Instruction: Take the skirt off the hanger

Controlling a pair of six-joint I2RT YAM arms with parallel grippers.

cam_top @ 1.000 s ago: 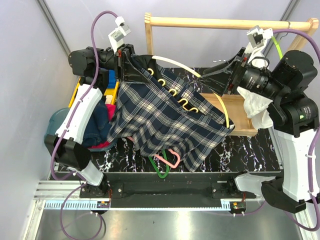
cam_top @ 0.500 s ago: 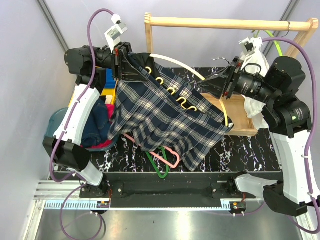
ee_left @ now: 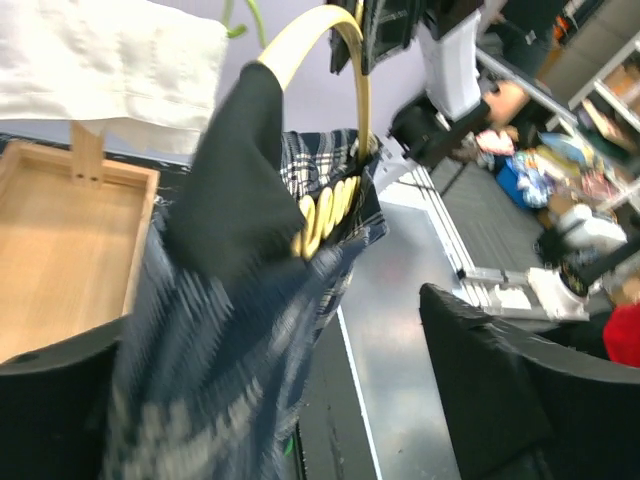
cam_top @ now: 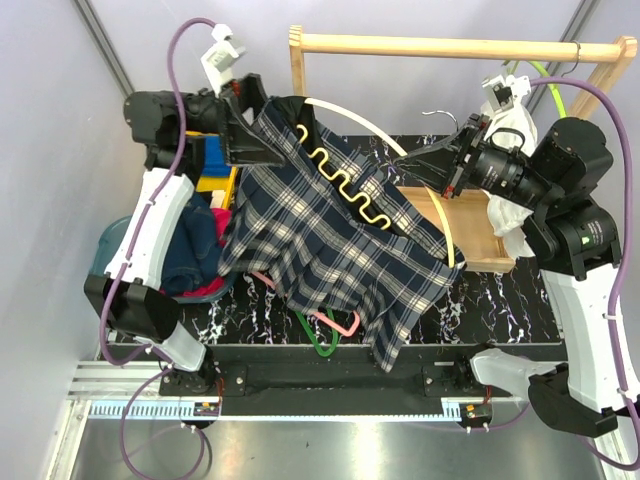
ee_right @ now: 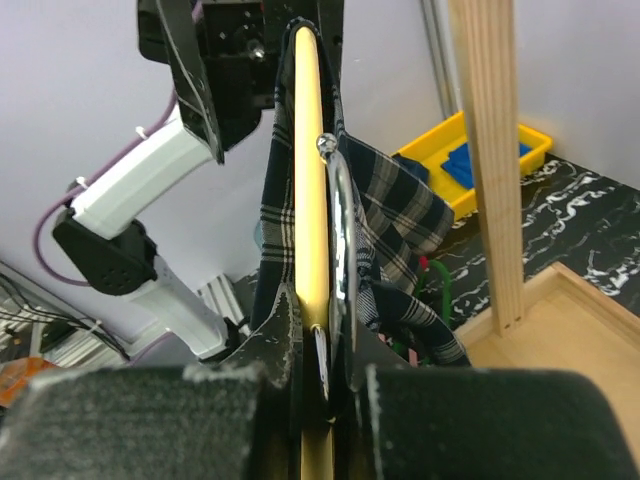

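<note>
The navy plaid skirt [cam_top: 330,250] hangs spread from the cream hanger [cam_top: 345,185], whose wavy bar lies bare across the skirt's top and whose arch curves to the right. My left gripper [cam_top: 262,128] stands open at the skirt's upper left corner. In the left wrist view the blurred skirt [ee_left: 220,330] droops between the wide-apart fingers [ee_left: 520,400], under the hanger's arch [ee_left: 330,30]. My right gripper [cam_top: 428,165] is shut on the middle of the hanger's arch. In the right wrist view its gripper [ee_right: 330,370] clamps the hanger [ee_right: 310,200] beside the metal hook, with the skirt [ee_right: 400,200] behind.
A green hanger [cam_top: 320,340] and a pink hanger [cam_top: 347,320] lie under the skirt's hem. A blue tub with denim clothes [cam_top: 190,250] and a yellow bin [cam_top: 218,178] sit at the left. A wooden rack [cam_top: 450,45], wooden tray [cam_top: 478,235] and white garment [cam_top: 510,215] stand right.
My left gripper has opened and let go of the skirt's top, which slipped down and bared the wavy bar. My right gripper has closed on the hanger.
</note>
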